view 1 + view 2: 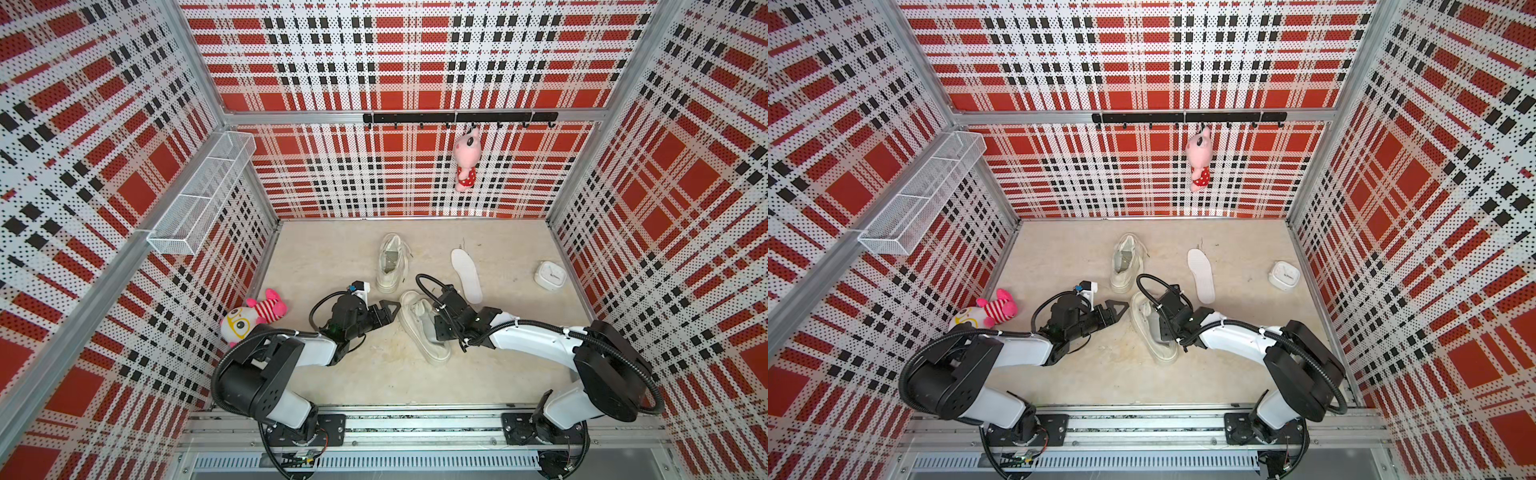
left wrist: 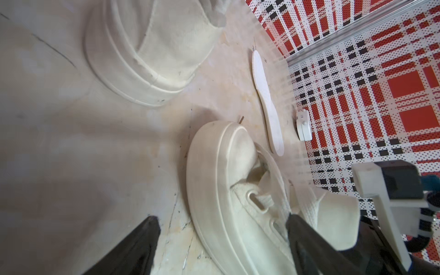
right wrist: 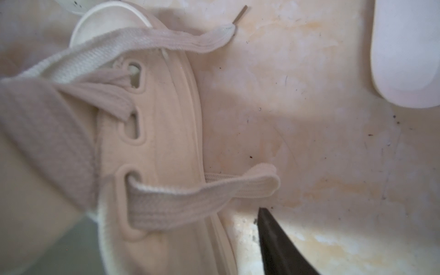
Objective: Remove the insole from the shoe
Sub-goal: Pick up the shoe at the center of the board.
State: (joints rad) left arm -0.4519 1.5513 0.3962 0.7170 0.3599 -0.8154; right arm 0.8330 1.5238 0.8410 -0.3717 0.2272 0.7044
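Both top views: left arm bent low, left hand (image 1: 385, 311) just beside shoe (image 1: 434, 353); right arm extended, right hand (image 1: 438, 330) over shoe.
Left wrist: fingers (image 2: 133, 247) spread open.
Right wrist: one finger (image 3: 281, 242) outside shoe wall; grip undeterminable. Loose insole (image 1: 466, 275) lies on surface (image 1: 332, 257).

Left arm (image 1: 316, 351) and right arm (image 1: 536, 336) presented white shells, black joint housings, and black corrugated cables (image 1: 311, 318) looped alongside.
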